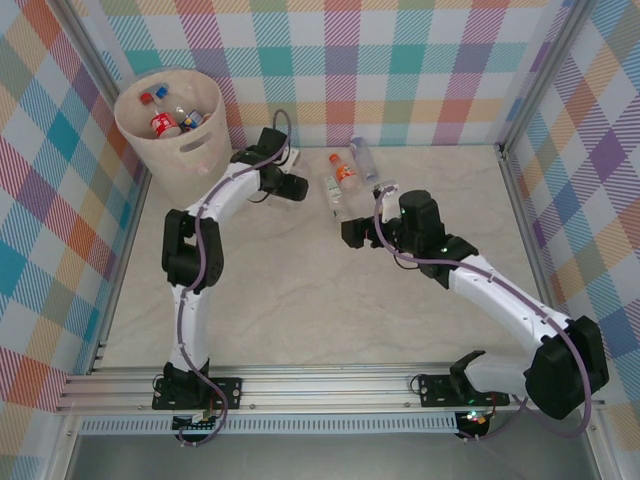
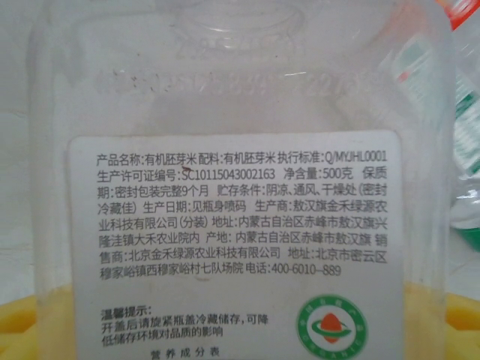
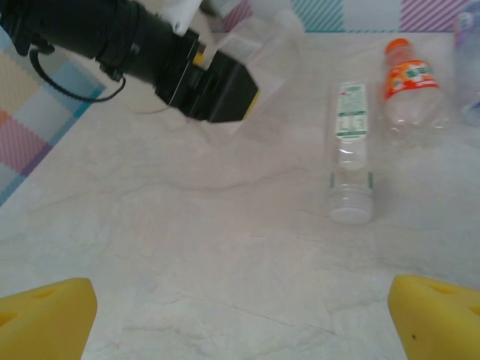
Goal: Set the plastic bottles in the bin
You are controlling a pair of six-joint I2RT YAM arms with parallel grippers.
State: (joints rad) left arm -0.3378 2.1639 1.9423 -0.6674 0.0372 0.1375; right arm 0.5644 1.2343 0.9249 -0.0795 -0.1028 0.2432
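One bin [image 1: 192, 156], three bottles [image 1: 343, 170] lying outside it, several more inside.

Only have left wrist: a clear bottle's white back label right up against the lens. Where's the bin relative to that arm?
Observer: Top external puts the bin in the far-left corner, just left of the left end effector.
Operator: Anything in it?
Observer: Several bottles, including a red-labelled bottle.
Operator: What's left to pick?
Observer: Three lie ahead of the open right end effector: a green-labelled bottle, an orange-labelled bottle and a third clear bottle.
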